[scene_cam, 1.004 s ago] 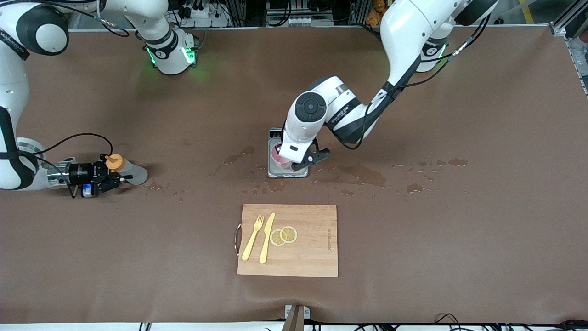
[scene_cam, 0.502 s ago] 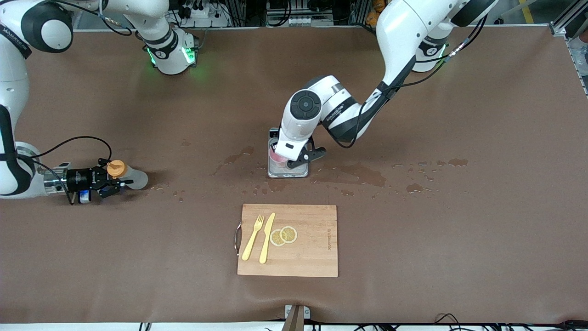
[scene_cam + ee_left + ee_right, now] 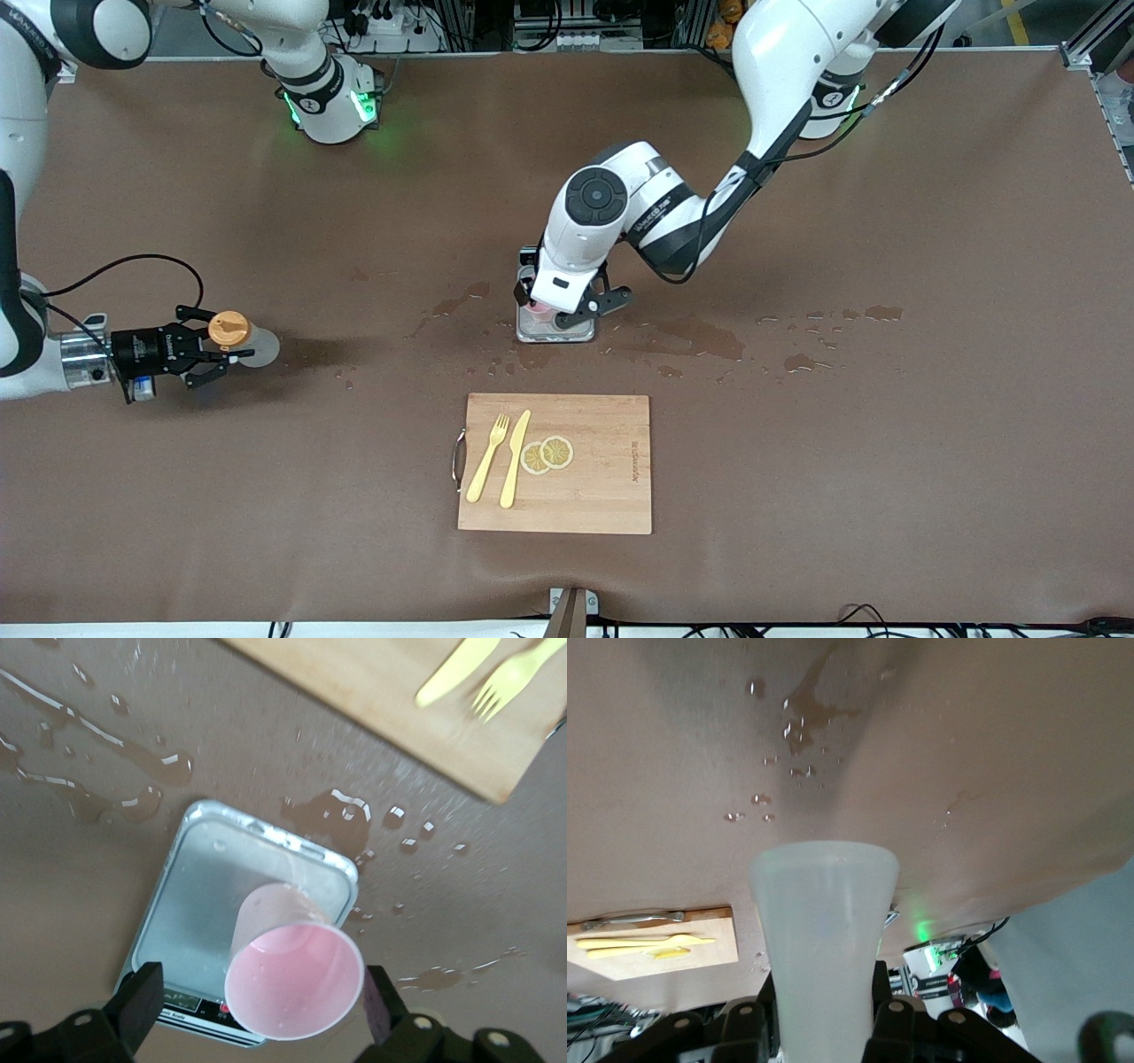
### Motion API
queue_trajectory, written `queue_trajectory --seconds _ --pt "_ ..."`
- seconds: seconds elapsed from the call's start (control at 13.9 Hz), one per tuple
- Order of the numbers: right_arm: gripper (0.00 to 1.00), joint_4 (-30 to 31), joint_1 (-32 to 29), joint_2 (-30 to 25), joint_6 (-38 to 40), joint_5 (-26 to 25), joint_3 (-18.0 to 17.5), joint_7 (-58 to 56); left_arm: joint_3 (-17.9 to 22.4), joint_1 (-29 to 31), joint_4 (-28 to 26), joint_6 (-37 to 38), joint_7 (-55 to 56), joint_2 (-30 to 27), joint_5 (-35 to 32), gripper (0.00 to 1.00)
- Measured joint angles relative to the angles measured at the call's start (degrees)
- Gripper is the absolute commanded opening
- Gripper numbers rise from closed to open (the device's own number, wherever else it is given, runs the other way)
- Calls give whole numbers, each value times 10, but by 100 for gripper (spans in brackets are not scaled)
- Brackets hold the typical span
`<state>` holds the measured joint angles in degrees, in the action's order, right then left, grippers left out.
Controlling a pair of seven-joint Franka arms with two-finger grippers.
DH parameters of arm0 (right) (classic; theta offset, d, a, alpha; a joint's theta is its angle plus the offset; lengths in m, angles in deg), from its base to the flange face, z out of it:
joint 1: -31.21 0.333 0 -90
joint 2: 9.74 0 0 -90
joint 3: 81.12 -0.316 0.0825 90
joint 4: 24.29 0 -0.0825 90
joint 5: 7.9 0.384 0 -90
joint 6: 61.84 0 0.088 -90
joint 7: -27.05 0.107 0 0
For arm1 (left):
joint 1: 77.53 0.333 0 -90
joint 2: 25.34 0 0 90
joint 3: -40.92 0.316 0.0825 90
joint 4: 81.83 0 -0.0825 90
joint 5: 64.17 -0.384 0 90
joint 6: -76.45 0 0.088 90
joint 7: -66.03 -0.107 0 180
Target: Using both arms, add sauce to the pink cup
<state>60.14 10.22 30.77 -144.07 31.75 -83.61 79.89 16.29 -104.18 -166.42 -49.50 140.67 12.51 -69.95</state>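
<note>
Left gripper (image 3: 257, 1014): over the scale, fingers (image 3: 137, 1005) spread wide on either side of the pink cup (image 3: 292, 970), apparently clear of its wall.
Pink cup: standing on the scale (image 3: 199, 895), mouth open upward, near the display end.
Scale: silver plate on the brown surface (image 3: 886, 443), mid-table, wet patches (image 3: 700, 337) around it.
Right gripper (image 3: 208, 350): at the right arm's end of the surface, closed on the sauce bottle (image 3: 239, 341), held tilted, cap up.
Sauce bottle: orange cap (image 3: 229, 329) at the gripper, translucent body pointing away from it.
Cutting board (image 3: 567, 505): nearer the front camera than the scale, carrying a yellow fork (image 3: 487, 458), yellow knife (image 3: 514, 459) and two lemon slices (image 3: 547, 454).
</note>
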Motion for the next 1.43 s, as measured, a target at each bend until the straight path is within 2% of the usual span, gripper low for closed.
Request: queue_trajectory --seconds 0.5,0.72,1.43 --pt "28 -1 88 -75 -24 -51 0 147 2 58 2 62 -12 -79 -14 100" --pt "29 -3 147 -102 -45 -95 0 228 3 90 2 99 -51 -104 -15 100" --pt "27 -33 272 -110 -50 -199 -1 423 0 219 2 205 -259 -168 -9 100"
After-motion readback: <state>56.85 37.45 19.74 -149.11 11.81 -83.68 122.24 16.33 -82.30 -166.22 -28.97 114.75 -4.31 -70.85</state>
